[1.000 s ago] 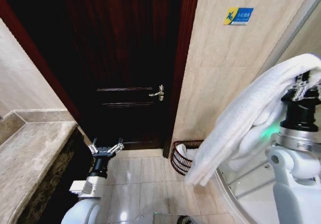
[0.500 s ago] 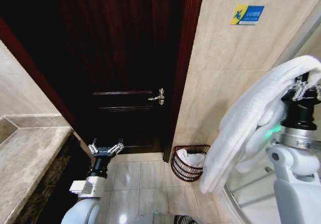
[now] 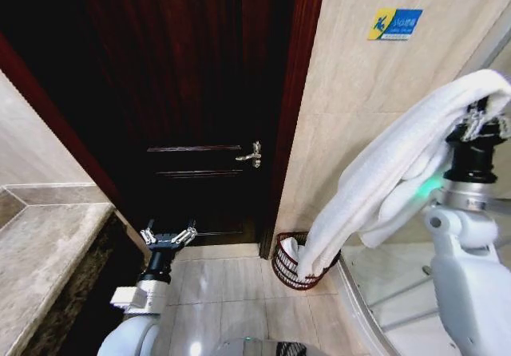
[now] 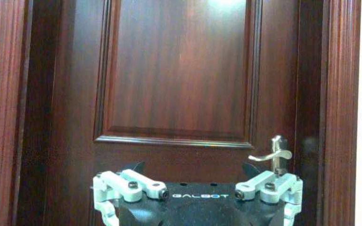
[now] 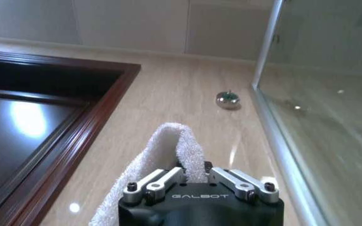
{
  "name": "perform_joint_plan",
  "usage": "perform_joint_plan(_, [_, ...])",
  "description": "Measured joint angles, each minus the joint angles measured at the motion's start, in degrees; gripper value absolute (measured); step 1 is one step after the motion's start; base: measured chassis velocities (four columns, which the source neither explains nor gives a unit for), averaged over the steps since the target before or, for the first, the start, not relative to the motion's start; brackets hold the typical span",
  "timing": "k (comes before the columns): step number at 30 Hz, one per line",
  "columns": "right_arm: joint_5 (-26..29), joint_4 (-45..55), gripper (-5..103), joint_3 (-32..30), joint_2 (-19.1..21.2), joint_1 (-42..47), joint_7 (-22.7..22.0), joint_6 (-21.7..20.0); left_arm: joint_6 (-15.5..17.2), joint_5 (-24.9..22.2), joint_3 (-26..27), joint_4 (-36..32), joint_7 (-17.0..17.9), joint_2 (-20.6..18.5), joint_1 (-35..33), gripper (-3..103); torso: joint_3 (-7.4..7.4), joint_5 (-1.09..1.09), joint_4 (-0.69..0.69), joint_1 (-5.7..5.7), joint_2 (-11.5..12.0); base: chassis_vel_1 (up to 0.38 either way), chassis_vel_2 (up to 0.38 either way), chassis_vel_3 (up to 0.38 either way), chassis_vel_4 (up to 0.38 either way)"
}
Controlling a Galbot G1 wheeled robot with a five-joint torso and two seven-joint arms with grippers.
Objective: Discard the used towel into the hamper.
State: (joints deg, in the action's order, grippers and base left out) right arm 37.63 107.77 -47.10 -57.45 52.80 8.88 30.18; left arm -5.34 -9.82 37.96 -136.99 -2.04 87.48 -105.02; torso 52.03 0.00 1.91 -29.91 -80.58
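by door: hamper (image 3: 297,262) holds white cloth; right end effector (image 3: 477,121) grips towel (image 3: 383,182); left end effector (image 3: 168,235) open.

Two arms in glossy white shell casing, each ending in a black cylindrical wrist. Left gripper (image 3: 168,235): silver-white metal finger links with dark screws on a black body (white "GALBOT" lettering across its face). Right gripper (image 5: 193,175): same build and lettering; a green light glows on its white forearm.
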Motion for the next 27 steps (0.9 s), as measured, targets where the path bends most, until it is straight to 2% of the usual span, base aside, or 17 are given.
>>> perform_joint_plan(6, [-1.8,-0.2,5,1.5,-2.2,-0.1,0.0,-0.8,0.0,0.0,0.0,0.0,0.0,0.0,0.0,100,0.00,0.00,-0.01,0.00,0.0,0.000,0.000,0.000,0.000])
perform_joint_plan(15, [-1.6,0.2,5,0.4,-2.5,2.2,0.9,-0.2,0.0,0.0,0.0,0.0,0.0,0.0,0.0,100,-0.02,0.00,-0.02,0.02,0.0,-0.039,0.025,0.038,-0.033])
perform_joint_plan(22, [-0.5,0.6,5,-0.3,-1.3,2.8,1.2,0.7,0.0,0.0,0.0,0.0,0.0,0.0,0.0,100,0.00,0.00,-0.01,-0.03,0.0,-0.155,0.129,0.147,-0.141])
perform_joint_plan(27, [0.3,-0.8,5,-0.4,0.8,-0.6,1.2,0.7,0.0,0.0,0.0,0.0,0.0,0.0,0.0,100,0.01,0.00,-0.01,-0.06,0.0,-0.074,0.062,0.083,-0.048])
